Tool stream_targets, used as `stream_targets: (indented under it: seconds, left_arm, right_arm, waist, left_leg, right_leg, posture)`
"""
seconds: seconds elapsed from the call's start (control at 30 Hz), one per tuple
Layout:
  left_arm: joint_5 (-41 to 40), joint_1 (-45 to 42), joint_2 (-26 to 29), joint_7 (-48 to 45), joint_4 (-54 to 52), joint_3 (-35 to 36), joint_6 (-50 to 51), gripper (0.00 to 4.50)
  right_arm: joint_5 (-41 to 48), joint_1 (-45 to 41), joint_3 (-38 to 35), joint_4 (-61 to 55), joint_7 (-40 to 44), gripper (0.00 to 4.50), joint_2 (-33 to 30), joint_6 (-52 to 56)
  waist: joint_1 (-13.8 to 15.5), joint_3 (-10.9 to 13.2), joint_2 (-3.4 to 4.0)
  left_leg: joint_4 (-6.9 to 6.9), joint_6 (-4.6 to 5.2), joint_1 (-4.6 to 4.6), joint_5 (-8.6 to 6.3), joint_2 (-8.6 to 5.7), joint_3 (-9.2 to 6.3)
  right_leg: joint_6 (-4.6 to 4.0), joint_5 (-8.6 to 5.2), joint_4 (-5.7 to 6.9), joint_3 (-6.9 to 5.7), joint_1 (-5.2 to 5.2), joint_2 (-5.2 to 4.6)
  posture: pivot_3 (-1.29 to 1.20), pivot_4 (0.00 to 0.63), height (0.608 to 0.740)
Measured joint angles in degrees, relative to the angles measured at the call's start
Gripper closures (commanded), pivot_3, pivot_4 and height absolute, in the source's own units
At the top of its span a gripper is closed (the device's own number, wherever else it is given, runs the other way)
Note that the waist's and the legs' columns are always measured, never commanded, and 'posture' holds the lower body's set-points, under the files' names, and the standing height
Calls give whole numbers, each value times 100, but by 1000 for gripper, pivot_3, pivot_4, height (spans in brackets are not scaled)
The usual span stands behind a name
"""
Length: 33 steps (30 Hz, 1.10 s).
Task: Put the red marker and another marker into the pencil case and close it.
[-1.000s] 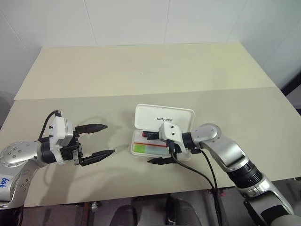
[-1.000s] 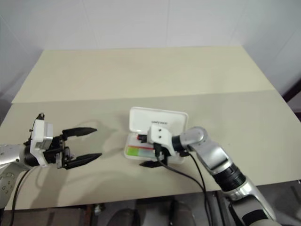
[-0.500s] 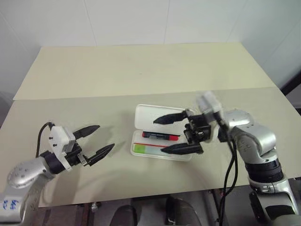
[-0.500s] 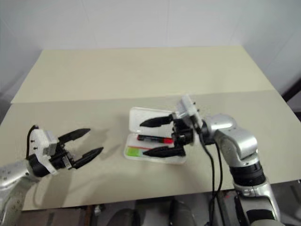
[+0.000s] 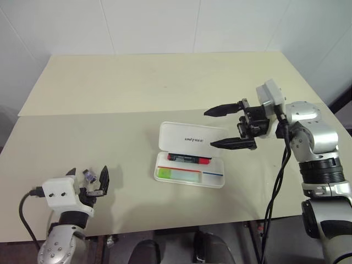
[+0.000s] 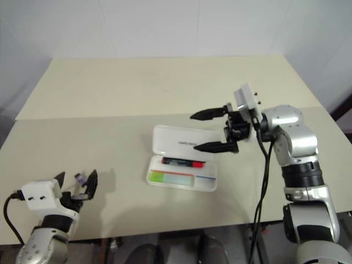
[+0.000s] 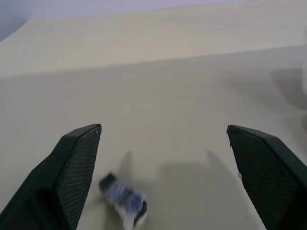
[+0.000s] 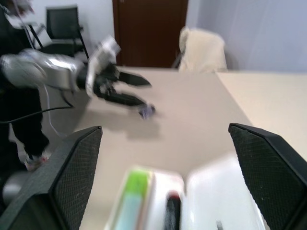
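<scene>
Left eye view, catalogue of contents.

1. Right gripper (image 5: 228, 127): two black fingers spread wide, nothing between them, hanging in the air above and just beyond the raised lid's far right corner, pointing across toward the robot's left. Judged: a free, empty gripper placed where it could come down behind the lid to push it shut.

2. Left gripper (image 5: 87, 181): fingers apart, empty, low at the near left edge of the table (image 5: 137, 93), well apart from the case. A small dark-and-bluish object (image 7: 123, 201) lies on the table between and just ahead of its fingers; too blurred to identify.

3. Pencil case (image 5: 190, 155): white, open, near the middle of the table. Lid tilted back on its far hinge, lettering facing up; tray toward the robot, with a thin red line in its left part and a separate short blue line in its right part.

4. Red marker (image 5: 190, 159): lying flat along the far side of the tray, beside the hinge, black section to the left and red end to the right.

5. Another marker (image 5: 177, 174): green cap and pale barrel, lying flat along the near side of the tray, parallel to the red marker and just beside it.

6. Assessment: both markers sit inside and lie low, so nothing appears to block the lid. Loading doesn't look complete, with the small object at the left gripper still on the table; closing the lid comes after. Risk judged: a push on the lid could slide the light case across the smooth table rather than fold it down.
</scene>
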Motion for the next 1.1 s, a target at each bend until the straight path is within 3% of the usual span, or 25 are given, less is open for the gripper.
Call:
stream_targets:
  seconds: [0.23,0.57,1.1]
  left_arm:
    - [308,-15,-854,1017,-169,-107,253,0]
    - [387,-189,-848,1546,459,-13,144,0]
    - [312,-758,-696,1629,1021,-210,112,0]
  right_arm:
    - [-60,-509,216,834,67,53,7,-413]
    - [149,-556,1069,1901,126,53,-817,-1382]
    - [594,-481,1277,1572,129,53,-938,-1300]
  waist:
    - [-8,2,4]
    - [-6,4,6]
    - [7,4,7]
  left_leg:
    - [5,0,2,0,0,-5]
    - [6,4,0,-2,1,-2]
    - [9,4,0,-2,4,-12]
  right_leg:
    - [-5,-3,-5,3,2,-5]
    - [-5,-3,-7,-5,2,-10]
    - [-5,-3,-7,-7,1,-13]
  posture:
    - [0,150,740]
    - [0,150,740]
    - [0,150,740]
